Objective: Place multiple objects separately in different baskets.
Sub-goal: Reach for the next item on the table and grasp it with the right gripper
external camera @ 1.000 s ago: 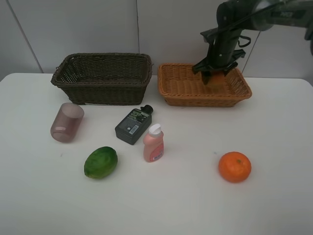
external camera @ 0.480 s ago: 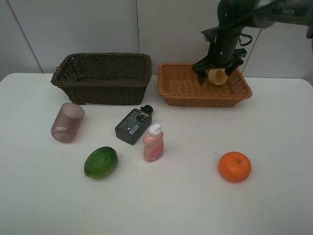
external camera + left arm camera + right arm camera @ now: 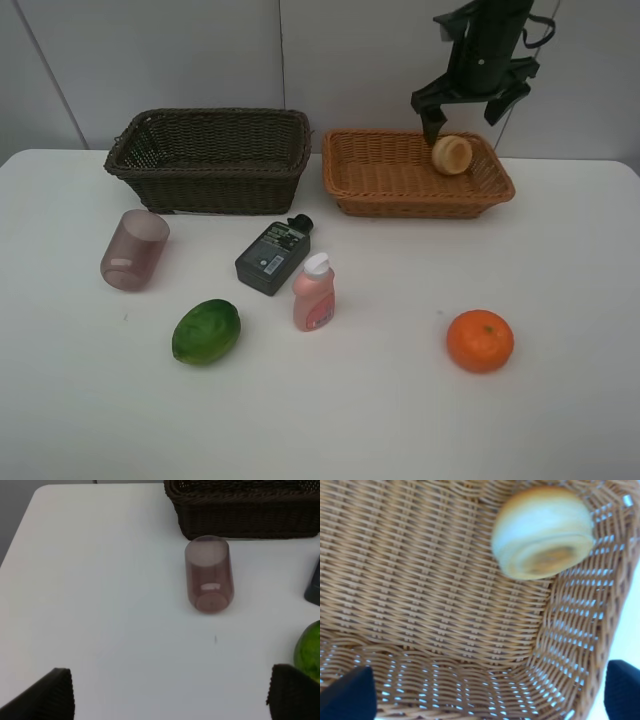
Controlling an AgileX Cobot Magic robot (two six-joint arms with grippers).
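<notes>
Overhead, the right hand [image 3: 462, 112] hangs spread above the tan basket [image 3: 400, 203], bread roll [image 3: 452, 154] inside; the orange [image 3: 480, 340] likely comes next.

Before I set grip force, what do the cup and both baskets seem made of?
Cup: likely plastic, translucent purple, with a glossy highlight on its side. Dark basket and tan basket: woven wicker or an imitation, matte; strands and gaps show.

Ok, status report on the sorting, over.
Left gripper open, right gripper open, both empty. Bread roll lies in orange-tan basket, right gripper above. Orange on table, nothing blocking it.
</notes>
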